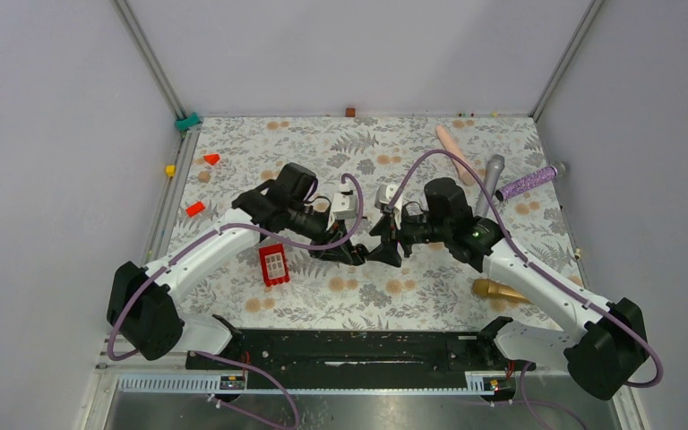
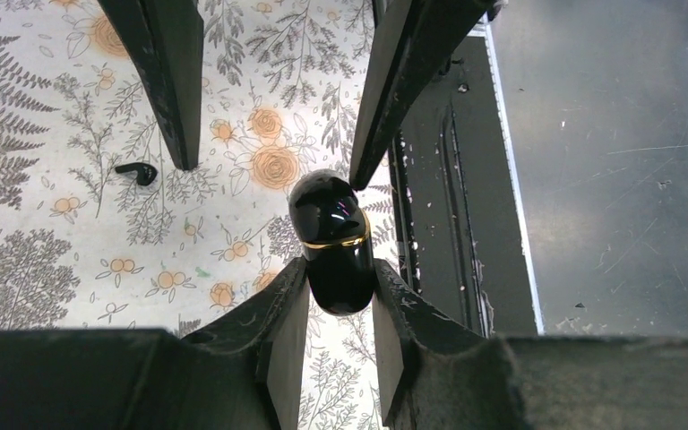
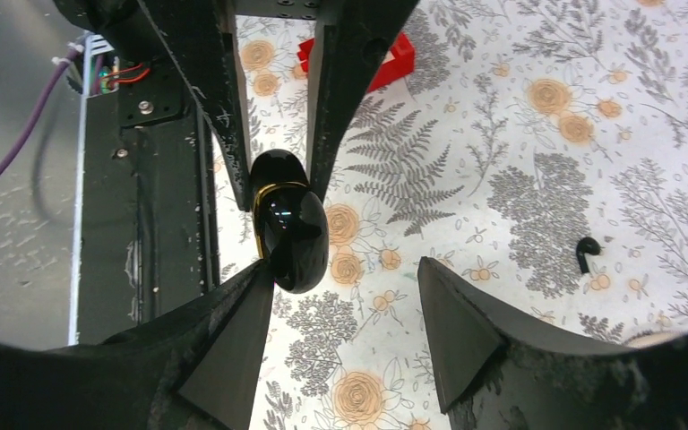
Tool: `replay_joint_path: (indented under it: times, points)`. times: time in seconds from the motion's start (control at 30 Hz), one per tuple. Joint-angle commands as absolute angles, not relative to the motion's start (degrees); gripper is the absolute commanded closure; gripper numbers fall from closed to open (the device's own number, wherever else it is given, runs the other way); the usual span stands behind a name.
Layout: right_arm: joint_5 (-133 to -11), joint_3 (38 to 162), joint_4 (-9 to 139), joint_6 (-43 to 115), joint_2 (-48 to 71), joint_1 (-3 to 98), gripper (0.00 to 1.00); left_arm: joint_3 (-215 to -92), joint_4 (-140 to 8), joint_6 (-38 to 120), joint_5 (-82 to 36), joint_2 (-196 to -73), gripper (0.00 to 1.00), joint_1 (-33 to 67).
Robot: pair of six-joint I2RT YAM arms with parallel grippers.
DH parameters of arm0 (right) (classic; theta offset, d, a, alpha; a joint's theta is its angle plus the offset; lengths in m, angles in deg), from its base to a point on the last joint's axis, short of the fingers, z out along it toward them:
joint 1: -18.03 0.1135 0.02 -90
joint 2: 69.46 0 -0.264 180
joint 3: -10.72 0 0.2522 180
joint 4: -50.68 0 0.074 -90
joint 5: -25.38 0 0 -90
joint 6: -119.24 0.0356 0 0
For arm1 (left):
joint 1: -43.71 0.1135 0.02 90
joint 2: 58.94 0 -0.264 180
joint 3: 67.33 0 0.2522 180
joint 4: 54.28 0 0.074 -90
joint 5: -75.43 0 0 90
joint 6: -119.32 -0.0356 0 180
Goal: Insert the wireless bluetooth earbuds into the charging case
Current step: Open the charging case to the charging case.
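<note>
The left claw pinches the shiny black egg-shaped charging case, which is shut. The right claw is spread open just beside it. A tiny black earbud lies farther back. Hold steady; open the case gently.
</note>
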State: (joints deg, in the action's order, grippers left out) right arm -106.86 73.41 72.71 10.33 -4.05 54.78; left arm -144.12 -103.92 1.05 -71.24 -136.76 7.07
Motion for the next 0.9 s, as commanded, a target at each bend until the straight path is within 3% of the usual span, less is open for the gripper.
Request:
replay_joint_path:
  times: [0.0,0.5,0.87]
  points:
    - [-97.6,75.3,68.4,9.2,-5.4,54.5,0.32,-145.5,-102.4,0.4,-73.9,-134.4,1.00,6.6]
    - [-91.9,77.5,68.6,12.9,-7.2,50.6,0.18,-146.1,-102.4,0.5,-72.2,-134.3,1.00,6.7]
    - [-92.1,79.2,69.2,20.2,-3.2,43.8,0.17,-151.3,-112.2,-7.2,-68.4,-132.9,1.00,9.1]
